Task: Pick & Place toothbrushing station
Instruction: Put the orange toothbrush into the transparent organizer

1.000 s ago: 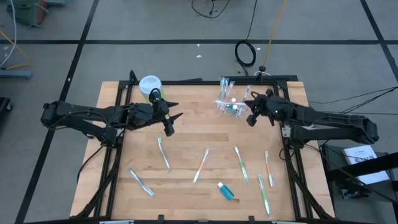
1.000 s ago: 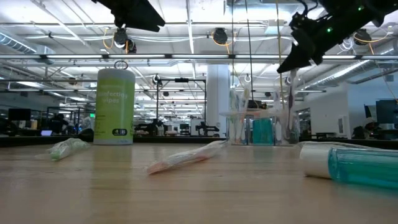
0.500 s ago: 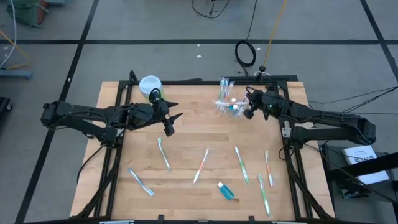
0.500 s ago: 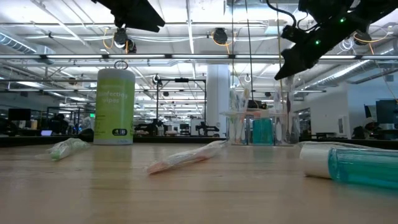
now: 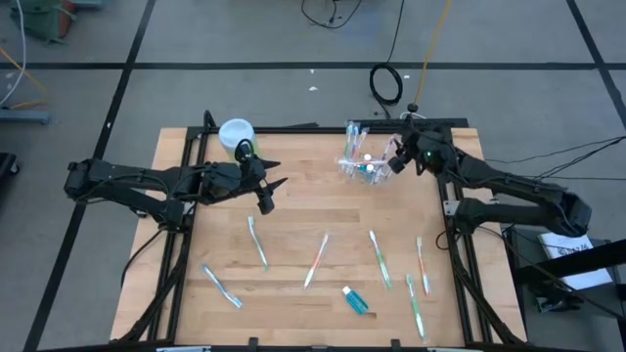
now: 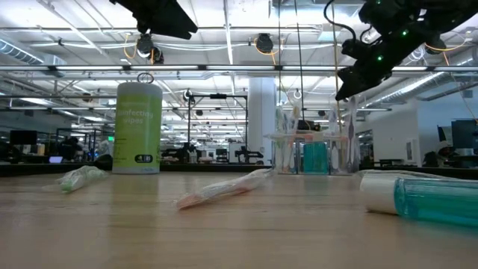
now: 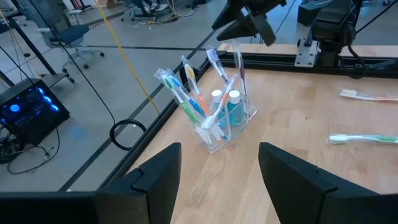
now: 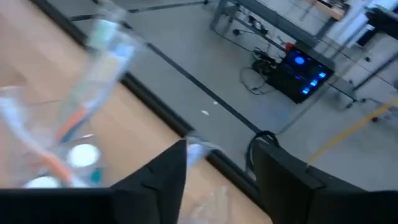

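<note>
A clear plastic cup (image 5: pixel 360 166) at the far middle of the table holds several toothbrushes and two blue bottles. My right gripper (image 5: pixel 395 161) hangs open just above the cup's right side. The upper end of a clear toothbrush (image 7: pixel 239 68) that stands in the cup lies between its fingers. My left gripper (image 5: pixel 272 194) waits open above the table's left half, pointing at the cup. Several more toothbrushes (image 5: pixel 316 259) and a blue bottle (image 5: pixel 357 299) lie flat on the near half. My right gripper has its fingers on either side of the clear toothbrush's upper end (image 8: pixel 196 149), coming from above. Whether a finger touches it, I cannot tell. The brush stands nearly upright with its lower end in the cup.
A light-green canister (image 5: pixel 237 135) with a white lid stands at the far left. A black frame (image 5: pixel 186 244) runs along the table's sides. Bare wood (image 5: pixel 323 210) lies between the cup and the loose brushes.
My right gripper has opened and let go of the clear toothbrush, which now stands in the cup. The gripper has moved a little toward the table's far edge.
</note>
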Robot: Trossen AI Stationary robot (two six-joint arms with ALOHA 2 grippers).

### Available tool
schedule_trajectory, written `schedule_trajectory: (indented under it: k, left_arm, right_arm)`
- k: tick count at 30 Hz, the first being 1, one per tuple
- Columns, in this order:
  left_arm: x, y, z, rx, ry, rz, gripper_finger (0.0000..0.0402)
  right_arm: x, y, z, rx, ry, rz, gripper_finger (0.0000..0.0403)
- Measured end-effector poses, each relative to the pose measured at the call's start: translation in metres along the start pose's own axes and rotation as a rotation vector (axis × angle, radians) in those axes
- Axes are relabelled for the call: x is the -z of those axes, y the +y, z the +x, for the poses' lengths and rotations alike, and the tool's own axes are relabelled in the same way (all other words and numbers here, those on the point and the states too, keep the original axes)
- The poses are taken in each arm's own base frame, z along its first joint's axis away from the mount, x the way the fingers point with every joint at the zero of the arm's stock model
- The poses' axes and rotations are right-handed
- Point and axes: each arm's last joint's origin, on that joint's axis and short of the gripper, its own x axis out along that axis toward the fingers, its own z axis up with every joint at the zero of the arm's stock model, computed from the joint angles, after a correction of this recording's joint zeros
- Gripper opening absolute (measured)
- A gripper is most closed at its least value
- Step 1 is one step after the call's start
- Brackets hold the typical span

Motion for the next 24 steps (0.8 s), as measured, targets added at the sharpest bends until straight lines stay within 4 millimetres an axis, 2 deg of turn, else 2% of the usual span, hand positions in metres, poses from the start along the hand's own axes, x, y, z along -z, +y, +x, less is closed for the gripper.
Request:
schedule_trajectory:
  k: [7,13,19,21,24]
  left_arm:
    - [0.000,0.000,0.000,0.000,0.000,0.000,0.0218]
    - [0.000,0.000,0.000,0.000,0.000,0.000,0.0218]
    - [0.000,0.000,0.000,0.000,0.000,0.000,0.0218]
    - [0.000,0.000,0.000,0.000,0.001,0.000,0.0218]
    - [0.000,0.000,0.000,0.000,0.001,0.000,0.0218]
  right_arm:
    - [0.002,-0.014,0.005,0.128,0.029,0.007,0.0200]
    - [-0.006,-0.013,-0.001,0.057,-0.068,0.005,0.0193]
    - [-0.024,-0.018,-0.021,0.293,-0.193,-0.097,0.0189]
    - [-0.028,-0.015,-0.028,0.260,-0.246,-0.089,0.0191]
    - [-0.031,-0.002,-0.034,-0.001,-0.352,-0.104,0.0191]
